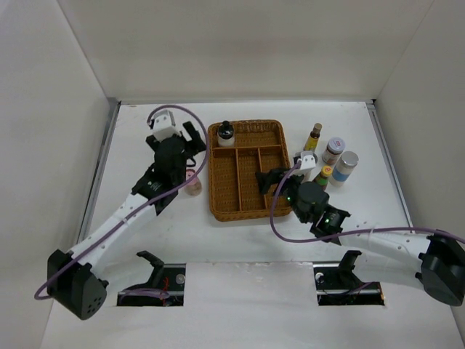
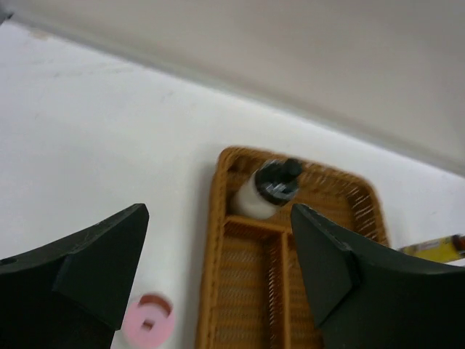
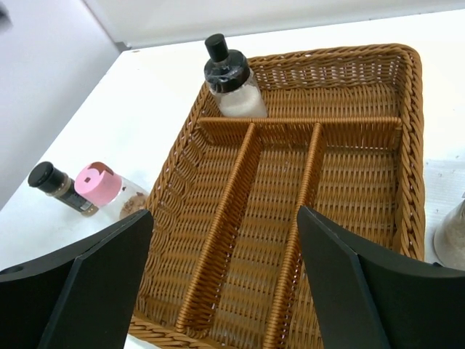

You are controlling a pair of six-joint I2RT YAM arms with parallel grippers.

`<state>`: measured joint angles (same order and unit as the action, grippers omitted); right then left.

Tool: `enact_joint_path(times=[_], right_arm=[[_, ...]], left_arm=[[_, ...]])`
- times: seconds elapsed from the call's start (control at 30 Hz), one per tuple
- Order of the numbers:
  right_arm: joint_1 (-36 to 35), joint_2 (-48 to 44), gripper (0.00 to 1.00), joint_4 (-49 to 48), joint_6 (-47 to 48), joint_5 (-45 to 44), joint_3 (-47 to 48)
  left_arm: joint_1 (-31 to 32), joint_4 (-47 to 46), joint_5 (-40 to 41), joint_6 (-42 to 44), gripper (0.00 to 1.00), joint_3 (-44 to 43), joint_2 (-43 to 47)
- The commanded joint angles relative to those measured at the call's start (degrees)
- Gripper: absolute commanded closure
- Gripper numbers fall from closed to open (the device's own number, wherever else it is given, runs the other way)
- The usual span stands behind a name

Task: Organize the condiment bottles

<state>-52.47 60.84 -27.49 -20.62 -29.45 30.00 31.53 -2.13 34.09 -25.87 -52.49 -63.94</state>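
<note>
A white bottle with a black cap (image 1: 226,133) stands in the far-left compartment of the brown wicker tray (image 1: 270,128). It also shows in the left wrist view (image 2: 267,190) and the right wrist view (image 3: 229,80). A pink-capped jar (image 1: 192,183) stands just left of the tray, with a small black-capped bottle (image 3: 55,186) beside it. Right of the tray stand a yellow bottle with a brown cap (image 1: 314,137), a grey-capped jar (image 1: 333,150), a blue-labelled silver-capped jar (image 1: 346,166) and a yellow-capped bottle (image 1: 324,174). My left gripper (image 1: 191,144) is open and empty above the table, left of the tray. My right gripper (image 1: 270,182) is open and empty over the tray's long compartments.
The tray's three long compartments (image 3: 276,218) hold nothing. White walls close the table at the back and both sides. A jar's edge (image 3: 454,233) shows close to the tray's right rim.
</note>
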Motion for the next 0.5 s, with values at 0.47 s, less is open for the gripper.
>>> enact_joint_path(times=[0.47], right_arm=[[0.57, 0.86, 0.09, -2.92, -0.65, 2.03, 0.68]], left_arm=[[-1.43, 5.92, -3.32, -4.81, 0.2, 11.18, -7.76]])
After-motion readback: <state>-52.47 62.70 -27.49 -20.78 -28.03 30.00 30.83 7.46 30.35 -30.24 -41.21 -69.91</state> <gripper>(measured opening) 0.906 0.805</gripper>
